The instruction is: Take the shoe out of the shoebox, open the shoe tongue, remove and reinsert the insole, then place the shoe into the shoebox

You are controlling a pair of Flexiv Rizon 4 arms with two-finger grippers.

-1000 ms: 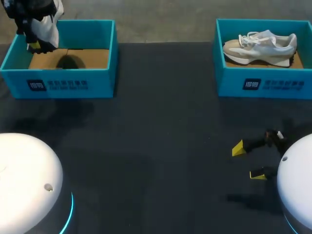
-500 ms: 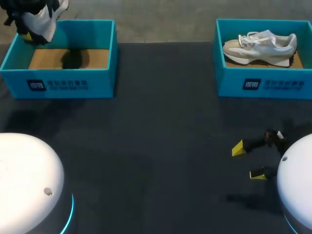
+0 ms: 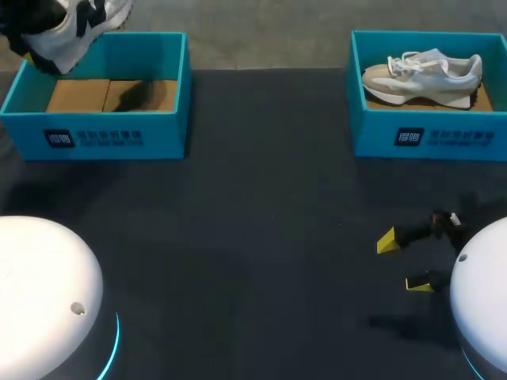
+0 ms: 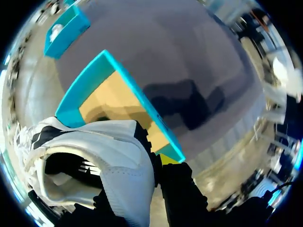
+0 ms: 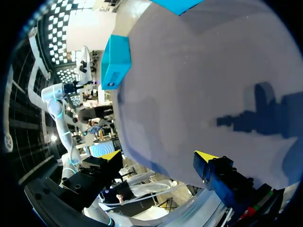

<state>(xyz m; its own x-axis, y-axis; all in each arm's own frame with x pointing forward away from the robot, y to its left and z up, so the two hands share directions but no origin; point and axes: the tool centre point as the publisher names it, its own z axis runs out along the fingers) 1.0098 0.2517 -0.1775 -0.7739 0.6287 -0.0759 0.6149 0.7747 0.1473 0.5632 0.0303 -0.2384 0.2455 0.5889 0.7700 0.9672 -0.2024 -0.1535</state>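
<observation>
My left gripper [image 4: 150, 171] is shut on a white shoe with black markings [image 3: 78, 25] and holds it tilted in the air over the back left corner of the left teal shoebox [image 3: 99, 131]. In the left wrist view the shoe [image 4: 106, 156] hangs by its heel collar above the box's bare cardboard floor [image 4: 111, 104]; one yellow fingertip [image 4: 166, 159] shows beside it and the other is hidden. A second, beige-white shoe [image 3: 424, 75] lies in the right shoebox [image 3: 428, 138]. My right gripper [image 3: 404, 262] stands open above the table near the front right, holding nothing.
The two teal boxes stand at the back left and back right of the dark table [image 3: 261, 222]. The large white domes of my arm bases [image 3: 43, 293] fill the front corners. The right wrist view shows a teal box [image 5: 118, 61] far ahead of the open right gripper [image 5: 158, 156].
My left gripper has carried the white shoe to the right above the left box; its shadow on the box floor slid right. The right arm has not moved.
</observation>
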